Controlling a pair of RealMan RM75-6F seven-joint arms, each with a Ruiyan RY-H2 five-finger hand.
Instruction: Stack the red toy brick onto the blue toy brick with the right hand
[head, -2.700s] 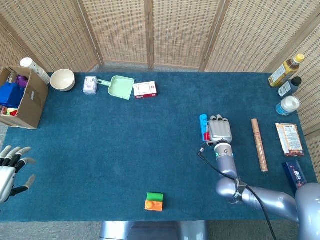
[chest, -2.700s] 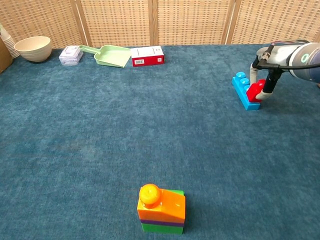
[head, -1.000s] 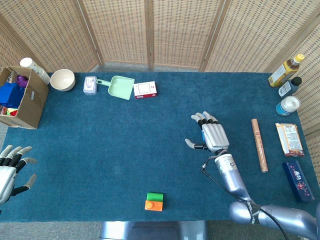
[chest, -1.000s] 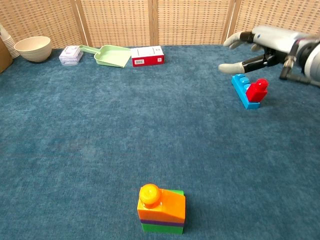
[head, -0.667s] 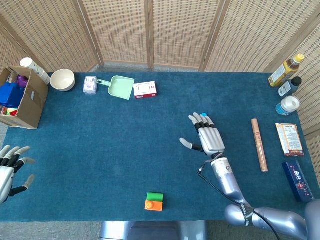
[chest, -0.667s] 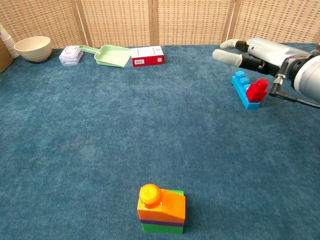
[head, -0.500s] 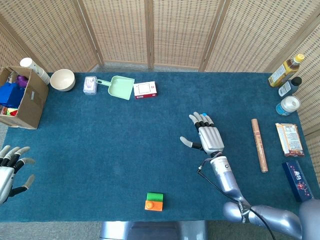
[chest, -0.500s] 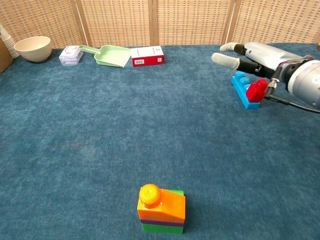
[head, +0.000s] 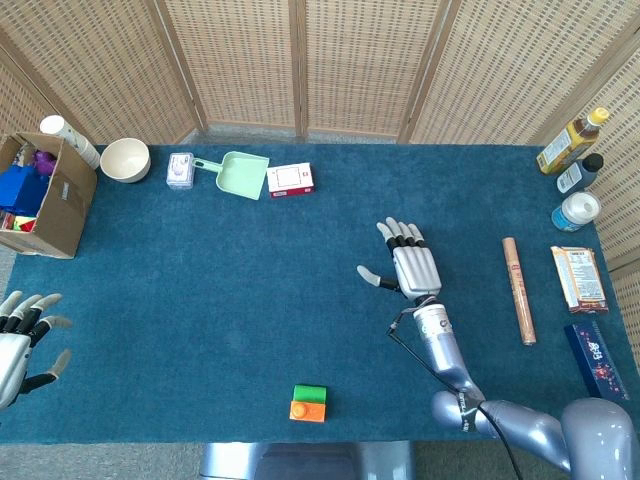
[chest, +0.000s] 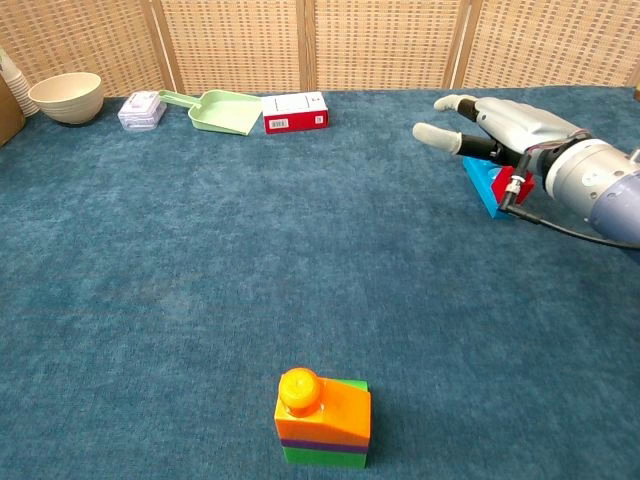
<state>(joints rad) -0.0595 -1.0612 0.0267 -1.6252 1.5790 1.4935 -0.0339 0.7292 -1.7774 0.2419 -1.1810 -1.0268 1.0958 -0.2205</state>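
Partly hidden – blue toy brick (chest: 484, 182), running front-to-back.

Earlier your right hand (chest: 505, 125) was curled over the red toy brick (chest: 523, 189), pressing it onto the blue toy brick (chest: 483, 180). It has since released, spread flat with nothing in it, and moved toward 9 o'clock in the head view (head: 409, 265). In the chest view it now covers only a small part of both bricks; the red one remains seated on the blue one's near end.
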